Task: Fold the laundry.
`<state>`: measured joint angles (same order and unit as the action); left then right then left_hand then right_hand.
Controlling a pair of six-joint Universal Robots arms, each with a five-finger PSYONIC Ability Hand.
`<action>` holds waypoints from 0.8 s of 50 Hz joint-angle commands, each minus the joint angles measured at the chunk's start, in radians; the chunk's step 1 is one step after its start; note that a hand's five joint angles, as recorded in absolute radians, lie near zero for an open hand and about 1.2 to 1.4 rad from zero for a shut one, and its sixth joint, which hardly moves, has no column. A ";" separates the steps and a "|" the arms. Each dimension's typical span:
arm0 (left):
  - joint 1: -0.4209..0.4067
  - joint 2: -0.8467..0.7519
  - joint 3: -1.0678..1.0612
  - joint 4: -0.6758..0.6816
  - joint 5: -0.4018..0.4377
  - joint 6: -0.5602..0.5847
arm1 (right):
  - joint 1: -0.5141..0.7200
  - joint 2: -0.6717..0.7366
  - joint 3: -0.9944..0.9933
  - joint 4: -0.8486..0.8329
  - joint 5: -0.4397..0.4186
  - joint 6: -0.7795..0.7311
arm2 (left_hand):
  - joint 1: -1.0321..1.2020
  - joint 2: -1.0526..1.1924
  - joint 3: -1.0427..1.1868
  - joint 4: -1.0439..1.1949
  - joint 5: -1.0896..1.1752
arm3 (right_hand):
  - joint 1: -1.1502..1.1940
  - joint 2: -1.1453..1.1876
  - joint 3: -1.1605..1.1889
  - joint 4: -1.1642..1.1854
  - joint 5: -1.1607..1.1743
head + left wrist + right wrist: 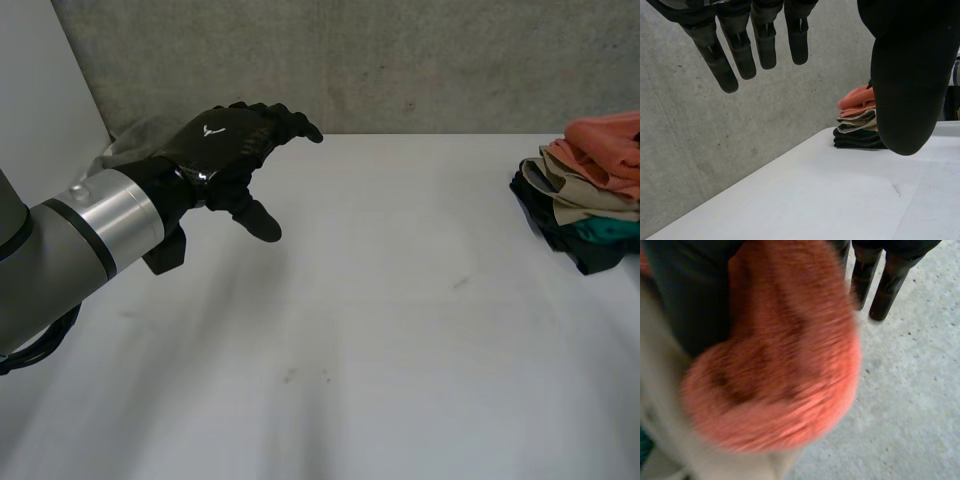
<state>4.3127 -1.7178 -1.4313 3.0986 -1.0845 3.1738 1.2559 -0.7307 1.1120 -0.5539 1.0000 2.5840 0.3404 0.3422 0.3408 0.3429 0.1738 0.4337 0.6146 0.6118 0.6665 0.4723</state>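
Note:
A stack of folded laundry (590, 205) sits at the table's right edge, with an orange cloth (605, 150) on top of beige, teal and dark pieces. In the right wrist view that orange cloth (785, 365) bulges up right under my right hand (885, 285), whose straight fingers reach past it without curling round it. Beige cloth (660, 405) lies beneath the orange one. My left hand (230, 140) hovers above the table's far left, open and empty, fingers spread. Beyond the left hand (905, 75), the left wrist view shows the stack (860, 125) far off.
The white table (400, 300) stretches bare between my left hand and the stack. A grey concrete wall (400, 60) runs along the far edge. A grey cloth (130, 145) lies at the far left, behind the left hand.

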 commanded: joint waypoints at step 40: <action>0.061 0.046 0.072 0.207 -0.227 0.009 | 0.443 -0.771 0.436 -0.083 0.148 0.352 | 0.052 0.050 0.052 0.050 0.044 | -0.259 -0.440 -0.437 -0.492 -0.472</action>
<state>4.3286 -1.6645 -1.3964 3.1715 -1.1474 3.1709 1.4063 -1.3910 1.3347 -0.5151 1.2631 2.8187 0.3405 0.3421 0.3408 0.3428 0.1737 0.2045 0.2252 0.2216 0.2413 0.0652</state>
